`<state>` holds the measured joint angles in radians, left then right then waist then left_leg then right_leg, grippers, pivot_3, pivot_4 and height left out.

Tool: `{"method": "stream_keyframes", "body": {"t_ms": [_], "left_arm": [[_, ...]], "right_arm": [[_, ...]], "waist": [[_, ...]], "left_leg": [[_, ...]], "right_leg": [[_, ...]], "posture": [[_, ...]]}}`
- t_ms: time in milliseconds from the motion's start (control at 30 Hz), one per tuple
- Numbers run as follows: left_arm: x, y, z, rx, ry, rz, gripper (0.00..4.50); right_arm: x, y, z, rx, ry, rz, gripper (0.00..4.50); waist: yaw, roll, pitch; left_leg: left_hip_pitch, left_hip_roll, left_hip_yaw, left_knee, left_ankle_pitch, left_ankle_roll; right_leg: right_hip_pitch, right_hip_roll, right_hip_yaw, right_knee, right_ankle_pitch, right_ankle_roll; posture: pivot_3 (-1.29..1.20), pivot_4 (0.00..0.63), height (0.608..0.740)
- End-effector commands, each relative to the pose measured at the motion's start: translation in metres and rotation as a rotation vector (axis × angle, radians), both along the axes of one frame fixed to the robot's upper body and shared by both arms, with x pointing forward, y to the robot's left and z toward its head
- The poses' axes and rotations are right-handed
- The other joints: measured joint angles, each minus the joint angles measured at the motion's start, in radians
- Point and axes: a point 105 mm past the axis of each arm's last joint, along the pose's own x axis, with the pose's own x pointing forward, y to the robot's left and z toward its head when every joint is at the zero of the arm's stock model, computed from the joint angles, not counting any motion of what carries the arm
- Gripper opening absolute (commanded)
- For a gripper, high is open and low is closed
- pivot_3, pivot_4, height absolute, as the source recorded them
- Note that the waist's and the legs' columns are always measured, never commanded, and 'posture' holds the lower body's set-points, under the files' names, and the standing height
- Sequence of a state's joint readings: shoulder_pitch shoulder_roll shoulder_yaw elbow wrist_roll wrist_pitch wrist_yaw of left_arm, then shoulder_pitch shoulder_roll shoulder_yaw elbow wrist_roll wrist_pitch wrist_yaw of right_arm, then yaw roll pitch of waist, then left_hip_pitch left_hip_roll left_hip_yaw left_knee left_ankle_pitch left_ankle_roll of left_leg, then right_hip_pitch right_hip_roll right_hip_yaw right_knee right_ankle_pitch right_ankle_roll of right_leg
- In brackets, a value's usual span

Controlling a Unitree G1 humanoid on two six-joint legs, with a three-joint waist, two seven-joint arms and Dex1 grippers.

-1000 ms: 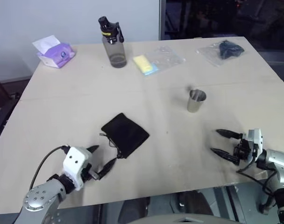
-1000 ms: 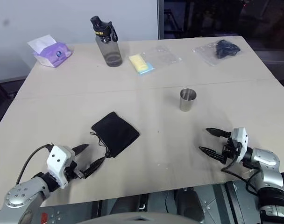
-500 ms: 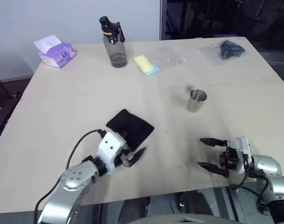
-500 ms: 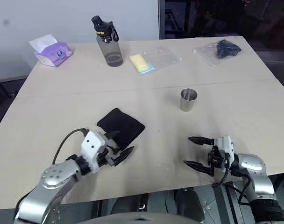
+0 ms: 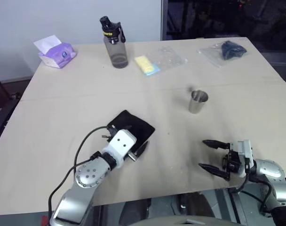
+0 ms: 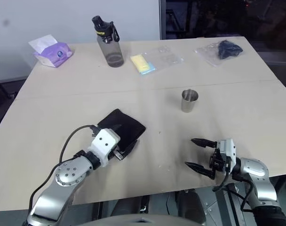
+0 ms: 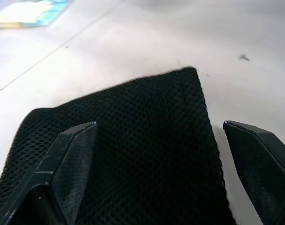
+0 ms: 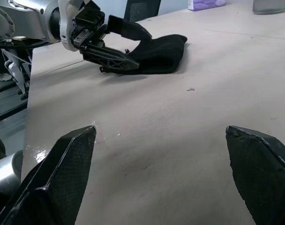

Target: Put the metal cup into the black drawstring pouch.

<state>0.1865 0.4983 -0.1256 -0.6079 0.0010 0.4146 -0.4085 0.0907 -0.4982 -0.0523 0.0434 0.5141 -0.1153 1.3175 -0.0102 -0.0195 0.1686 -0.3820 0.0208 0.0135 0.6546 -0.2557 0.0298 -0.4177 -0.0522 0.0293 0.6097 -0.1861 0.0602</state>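
The left gripper point(image 7: 159, 136) hangs spread over the black drawstring pouch point(image 5: 132, 128) (flat on the table point(image 5: 77, 103)); the right gripper point(image 5: 212, 154) gapes wide, metal cup point(image 5: 197, 101) upright beyond.

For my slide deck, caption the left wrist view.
Open left gripper straddling the black drawstring pouch on the table.

Pouch: the black drawstring pouch point(image 5: 133, 128) lies flat on the table, mesh-textured fabric, directly under the left gripper point(image 7: 156, 159), between its spread fingers.
Cup: the metal cup point(image 5: 197, 101) stands upright, mouth up, shiny steel, well apart beyond the right gripper point(image 5: 210, 155).
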Motion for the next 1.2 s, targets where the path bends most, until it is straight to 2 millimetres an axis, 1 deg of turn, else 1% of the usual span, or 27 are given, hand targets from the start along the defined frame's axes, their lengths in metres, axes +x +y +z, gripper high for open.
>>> {"method": "stream_keyframes", "body": {"t_ms": [33, 100, 133, 167, 267, 333, 367, 433, 500, 533, 600, 633, 700, 733, 800, 867, 967, 1000, 1133, 1200], "left_arm": [[0.001, 0.003, -0.006, 0.026, -0.004, 0.013, 4.23], [0.003, 0.004, -0.005, 0.027, -0.009, 0.019, 3.65], [0.004, 0.004, -0.005, 0.027, -0.012, 0.019, 3.16], [0.005, 0.005, -0.005, 0.028, -0.014, 0.019, 2.77], [0.005, 0.006, -0.004, 0.028, -0.015, 0.021, 1.12], [0.005, 0.007, -0.005, 0.023, -0.013, 0.019, 0.12], [0.005, 0.007, -0.005, 0.019, -0.011, 0.019, 0.05], [0.005, 0.007, -0.002, -0.014, -0.007, 0.025, 0.05], [0.008, 0.006, 0.006, -0.122, 0.0, 0.053, 0.05], [0.01, 0.005, 0.013, -0.211, 0.003, 0.069, 0.05], [0.013, 0.001, 0.028, -0.338, 0.002, 0.072, 0.05], [0.014, 0.0, 0.031, -0.364, 0.005, 0.07, 0.05], [0.015, -0.002, 0.036, -0.423, 0.022, 0.064, 0.05], [0.016, -0.003, 0.038, -0.445, 0.031, 0.062, 0.05], [0.017, -0.004, 0.042, -0.487, 0.048, 0.057, 0.05], [0.018, -0.006, 0.044, -0.512, 0.067, 0.049, 0.05], [0.017, -0.013, 0.044, -0.557, 0.122, 0.03, 0.05], [0.017, -0.015, 0.044, -0.578, 0.135, 0.03, 0.05], [0.017, -0.019, 0.047, -0.634, 0.163, 0.021, 0.05], [0.017, -0.02, 0.047, -0.639, 0.172, 0.021, 0.05]], "right_arm": [[0.0, 0.0, 0.009, 0.008, -0.046, -0.007, 4.5], [0.004, -0.001, 0.012, 0.032, -0.052, -0.033, 4.5], [0.006, -0.001, 0.014, 0.04, -0.053, -0.042, 4.5], [0.007, -0.001, 0.014, 0.039, -0.055, -0.042, 4.5], [0.006, -0.001, 0.014, 0.031, -0.059, -0.037, 4.5], [0.006, -0.001, 0.015, 0.033, -0.062, -0.046, 4.5], [0.007, -0.002, 0.016, 0.035, -0.064, -0.051, 4.5], [0.009, -0.002, 0.02, 0.031, -0.09, -0.057, 4.5], [0.011, -0.001, 0.028, 0.029, -0.123, -0.052, 4.5], [0.013, 0.001, 0.035, 0.026, -0.146, -0.041, 4.5], [0.027, 0.005, 0.062, 0.022, -0.21, -0.063, 4.5], [0.031, 0.007, 0.07, 0.019, -0.232, -0.076, 4.5], [0.048, 0.012, 0.094, 0.003, -0.319, -0.115, 4.5], [0.053, 0.013, 0.102, -0.004, -0.348, -0.128, 4.5], [0.068, 0.013, 0.111, -0.068, -0.388, -0.182, 4.5], [0.082, 0.011, 0.115, -0.158, -0.421, -0.226, 4.5], [0.097, 0.006, 0.103, -0.464, -0.469, -0.206, 4.5], [0.102, 0.005, 0.099, -0.532, -0.487, -0.203, 4.5], [0.122, 0.006, 0.098, -0.597, -0.522, -0.235, 4.5], [0.128, 0.006, 0.094, -0.625, -0.525, -0.234, 4.5]], "waist": [[0.0, 0.0, 0.0], [0.0, 0.0, 0.0], [0.0, 0.0, 0.0], [0.0, 0.0, 0.0], [0.0, 0.0, 0.0], [0.0, 0.0, 0.0], [0.0, 0.0, 0.0], [0.0, 0.0, 0.0], [0.0, 0.0, 0.0], [0.0, 0.0, 0.0], [-0.003, 0.0, 0.001], [-0.005, 0.001, 0.001], [-0.004, -0.001, 0.001], [-0.004, -0.001, 0.001], [-0.002, -0.001, 0.001], [0.001, -0.002, 0.001], [0.0, -0.002, 0.001], [0.0, -0.003, 0.001], [-0.003, -0.005, 0.002], [-0.004, -0.005, 0.002]], "left_leg": [[0.0, 0.0, 0.0, 0.0, 0.0, 0.0], [0.0, 0.0, 0.0, 0.0, 0.0, 0.0], [0.0, 0.0, 0.0, 0.0, 0.0, 0.0], [0.0, 0.0, 0.0, 0.0, 0.0, 0.0], [0.0, 0.0, 0.0, 0.0, 0.0, 0.0], [0.0, 0.0, 0.0, 0.0, 0.0, 0.0], [0.0, 0.0, 0.0, 0.0, 0.0, 0.0], [0.0, 0.0, 0.0, 0.0, 0.0, 0.0], [0.0, 0.0, 0.0, 0.0, 0.0, 0.0], [0.0, 0.001, 0.0, 0.0, 0.0, 0.0], [0.0, 0.0, 0.0, 0.001, 0.0, 0.0], [0.0, 0.001, 0.0, 0.003, 0.0, 0.0], [0.0, -0.001, 0.0, 0.007, 0.0, 0.0], [0.0, -0.002, 0.0, 0.009, 0.0, 0.0], [0.0, -0.002, -0.001, 0.009, 0.0, 0.0], [-0.001, -0.002, -0.003, 0.01, 0.0, 0.0], [-0.002, -0.003, -0.003, 0.011, 0.0, 0.0], [-0.002, -0.004, -0.002, 0.011, 0.0, 0.0], [-0.002, -0.004, -0.002, 0.012, 0.0, 0.0], [-0.002, -0.004, -0.003, 0.012, 0.0, 0.0]], "right_leg": [[0.0, 0.0, 0.0, 0.0, 0.0, 0.0], [0.0, 0.0, 0.0, 0.0, 0.0, 0.0], [0.0, 0.0, 0.0, 0.0, 0.0, 0.0], [0.0, 0.0, 0.0, 0.0, 0.0, 0.0], [0.0, 0.0, 0.0, 0.0, 0.0, 0.0], [0.0, 0.0, 0.0, 0.0, 0.0, 0.0], [0.0, 0.0, 0.0, 0.0, 0.0, 0.0], [0.0, 0.0, 0.0, 0.0, 0.0, 0.0], [0.0, 0.0, 0.0, 0.0, 0.0, 0.0], [0.0, 0.0, 0.0, 0.0, 0.0, 0.0], [0.0, -0.001, 0.0, 0.001, 0.0, 0.0], [0.0, 0.0, 0.0, 0.002, 0.0, 0.0], [0.0, 0.0, 0.0, 0.006, 0.001, 0.0], [0.0, 0.0, 0.0, 0.008, 0.0, 0.0], [0.0, 0.001, 0.0, 0.009, 0.0, 0.0], [0.0, 0.002, -0.001, 0.009, 0.0, 0.0], [0.0, 0.001, -0.001, 0.009, 0.0, 0.0], [0.0, 0.001, 0.0, 0.009, 0.0, -0.001], [0.0, 0.0, 0.0, 0.009, 0.001, -0.002], [0.0, 0.001, 0.0, 0.01, 0.001, -0.002]], "posture": [[0.0, 0.15, 0.74], [0.0, 0.15, 0.74], [0.0, 0.15, 0.74], [0.0, 0.15, 0.74], [0.0, 0.15, 0.74], [0.0, 0.15, 0.74], [0.0, 0.15, 0.74], [0.0, 0.15, 0.74], [0.0, 0.15, 0.74], [0.0, 0.15, 0.74], [0.0, 0.15, 0.74], [0.0, 0.15, 0.74], [0.0, 0.15, 0.74], [0.0, 0.15, 0.74], [0.0, 0.15, 0.74], [0.0, 0.15, 0.74], [0.0, 0.15, 0.74], [0.0, 0.15, 0.74], [0.0, 0.15, 0.74], [0.0, 0.15, 0.74]]}}
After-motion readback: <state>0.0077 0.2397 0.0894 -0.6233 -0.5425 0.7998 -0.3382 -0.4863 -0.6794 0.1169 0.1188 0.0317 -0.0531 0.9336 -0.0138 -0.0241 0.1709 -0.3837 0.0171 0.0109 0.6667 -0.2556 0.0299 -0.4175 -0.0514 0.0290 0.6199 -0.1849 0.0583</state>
